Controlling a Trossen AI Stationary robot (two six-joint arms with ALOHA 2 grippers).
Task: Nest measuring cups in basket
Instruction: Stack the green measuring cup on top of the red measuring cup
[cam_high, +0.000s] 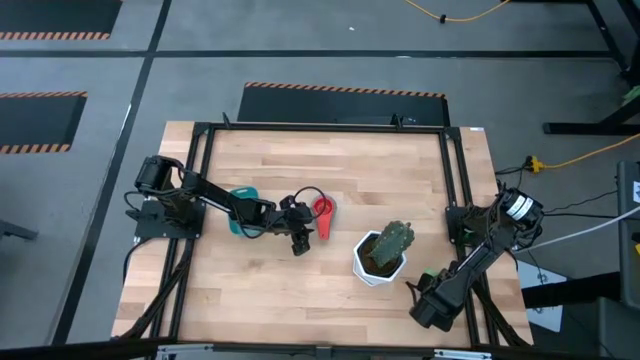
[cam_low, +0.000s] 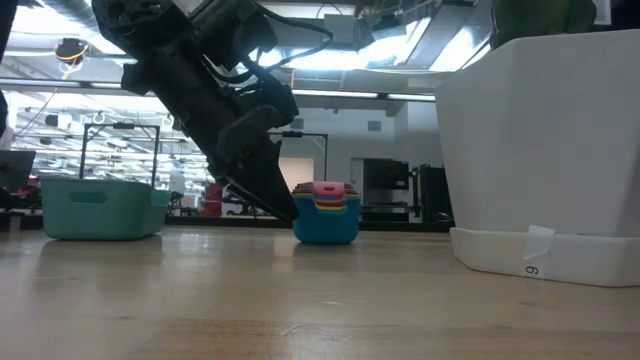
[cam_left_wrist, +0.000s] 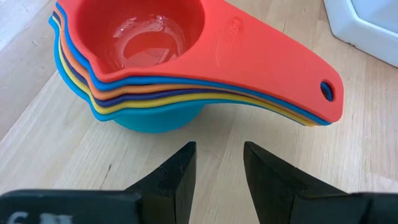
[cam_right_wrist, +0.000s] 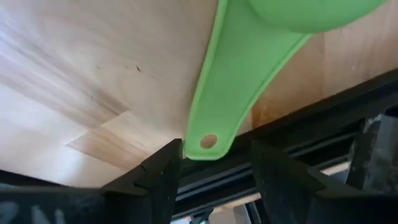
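Green measuring cup (cam_right_wrist: 249, 81) lying on the wooden desk (cam_right_wrist: 93, 74), handle end with its little hole sitting right between the right claw (cam_right_wrist: 214, 171) fingers, which are spread apart. Black frame rail (cam_right_wrist: 323, 118) just beyond.

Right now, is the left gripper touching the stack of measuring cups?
Apart. The left wrist view shows bare table between the open left gripper and the stack of measuring cups.

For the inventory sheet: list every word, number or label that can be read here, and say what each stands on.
"6" or "9", orientation unclear: small sticker on the white pot's saucer.
Embossed lettering on the red measuring cup's handle: too faint to read.
White marks on the left gripper's body: cut off, unreadable.
Nothing else legible.
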